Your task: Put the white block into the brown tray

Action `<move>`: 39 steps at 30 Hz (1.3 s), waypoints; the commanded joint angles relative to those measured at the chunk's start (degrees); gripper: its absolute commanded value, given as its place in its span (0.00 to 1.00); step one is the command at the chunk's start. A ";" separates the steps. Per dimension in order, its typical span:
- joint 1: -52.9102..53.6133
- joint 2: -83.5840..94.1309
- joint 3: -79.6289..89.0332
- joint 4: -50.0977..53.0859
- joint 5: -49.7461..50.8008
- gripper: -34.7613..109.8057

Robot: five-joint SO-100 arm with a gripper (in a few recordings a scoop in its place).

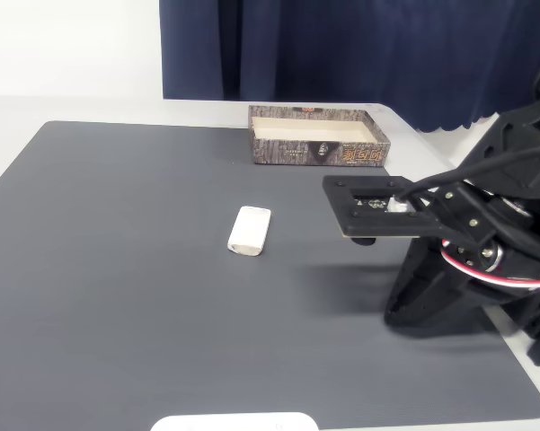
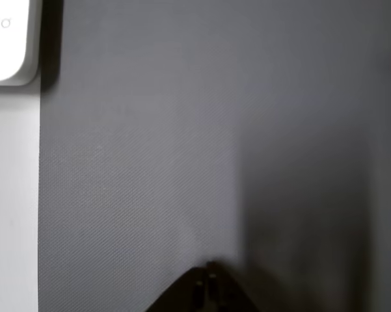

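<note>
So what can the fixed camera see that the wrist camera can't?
Fixed view alone: the small off-white rounded block lying on the mat, the brown bark-patterned tray with its cream inside at the mat's far edge, the black arm and the dark blue curtain. Wrist view alone: the dark tips of the fingers, close together. Both: the dark grey mat and a wide flat white rounded slab at its edge.

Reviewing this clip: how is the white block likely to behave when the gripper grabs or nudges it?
The white block looks rigid, so probably no flexing. It lies flat on the dark mat, so it will likely slide rather than roll or tip. Its rounded corners and smooth face might slip between fingers.
</note>
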 commanded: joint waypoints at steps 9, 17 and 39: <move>-0.35 -3.16 -0.62 3.60 0.44 0.24; 1.76 -13.27 -10.90 4.31 2.46 0.24; 15.21 -65.21 -54.40 2.72 1.14 0.24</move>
